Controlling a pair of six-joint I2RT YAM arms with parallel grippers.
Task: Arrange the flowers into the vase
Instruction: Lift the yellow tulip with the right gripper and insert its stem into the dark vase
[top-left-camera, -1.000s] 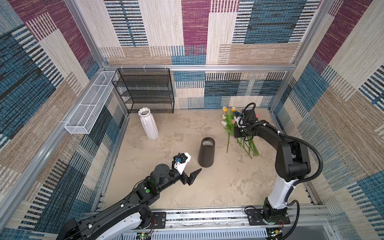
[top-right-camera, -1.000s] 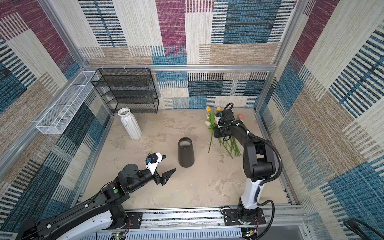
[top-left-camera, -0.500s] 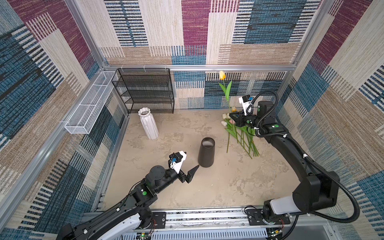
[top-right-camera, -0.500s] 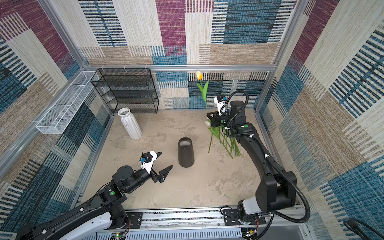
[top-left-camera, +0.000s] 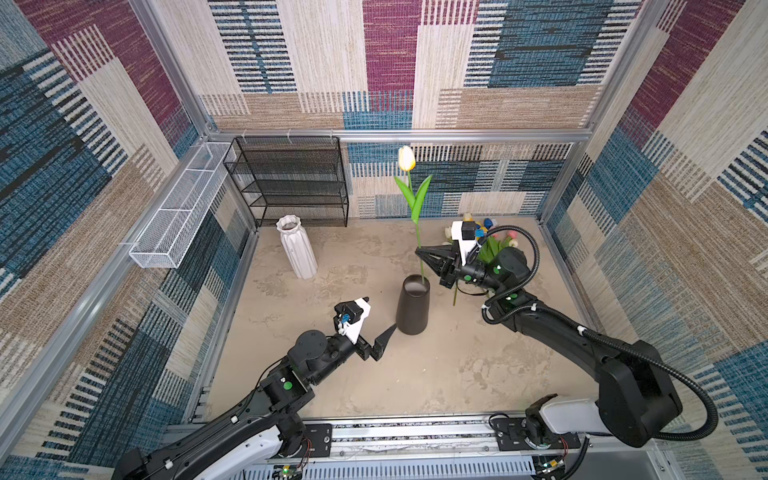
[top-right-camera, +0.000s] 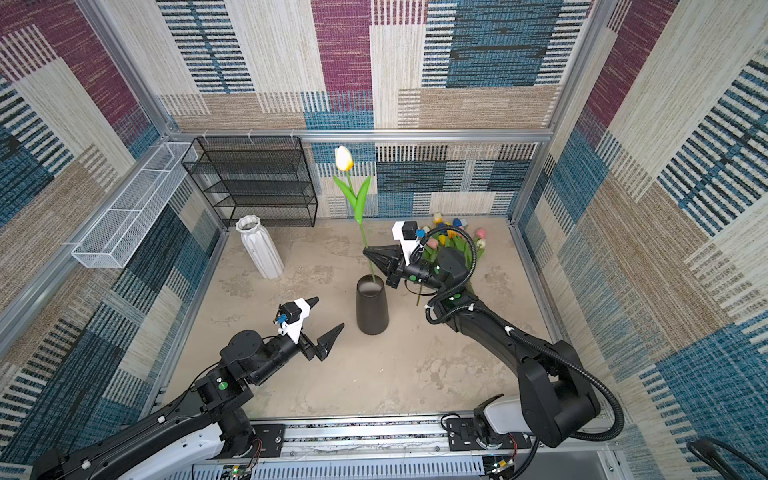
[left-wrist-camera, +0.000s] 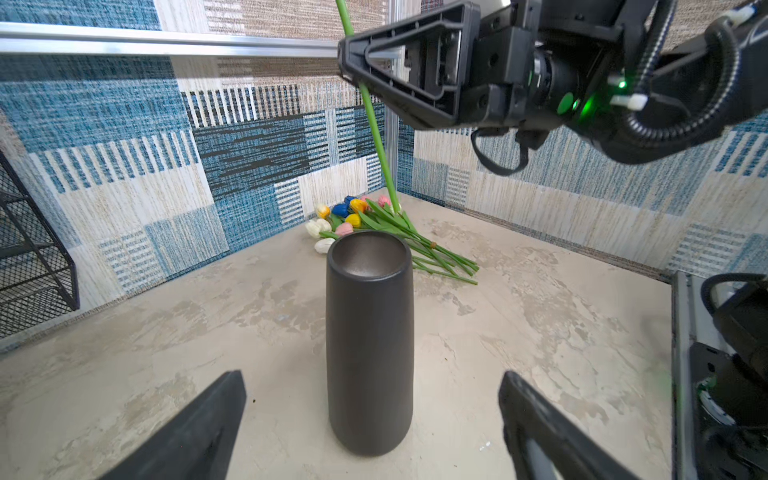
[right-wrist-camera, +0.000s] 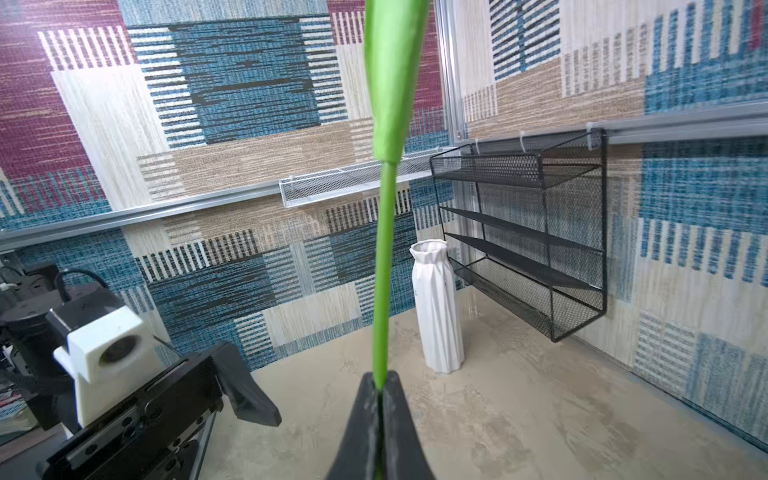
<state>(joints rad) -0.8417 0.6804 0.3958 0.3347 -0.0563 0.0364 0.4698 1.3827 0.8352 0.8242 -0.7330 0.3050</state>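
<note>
A dark vase (top-left-camera: 412, 305) (top-right-camera: 372, 307) (left-wrist-camera: 369, 332) stands mid-floor. My right gripper (top-left-camera: 419, 251) (top-right-camera: 365, 251) (right-wrist-camera: 380, 380) is shut on the green stem of a white-and-yellow tulip (top-left-camera: 406, 158) (top-right-camera: 344, 158), held upright. The stem's (left-wrist-camera: 376, 120) lower end hangs by the vase's far right rim; it seems just above the mouth. The other flowers (top-left-camera: 494, 245) (top-right-camera: 453, 241) (left-wrist-camera: 353, 216) lie in a pile at the back right. My left gripper (top-left-camera: 379, 313) (top-right-camera: 328, 312) (left-wrist-camera: 372, 382) is open, raised, just in front of the vase with nothing between its fingers.
A white ribbed vase (top-left-camera: 296, 247) (right-wrist-camera: 438, 307) stands at the back left. Behind it a black wire shelf (top-left-camera: 291, 183) sits against the back wall. A white wire basket (top-left-camera: 178, 212) hangs on the left wall.
My right gripper has lifted one tulip off the pile and carried it left, over to the dark vase. My left gripper has risen a little and opened a little wider.
</note>
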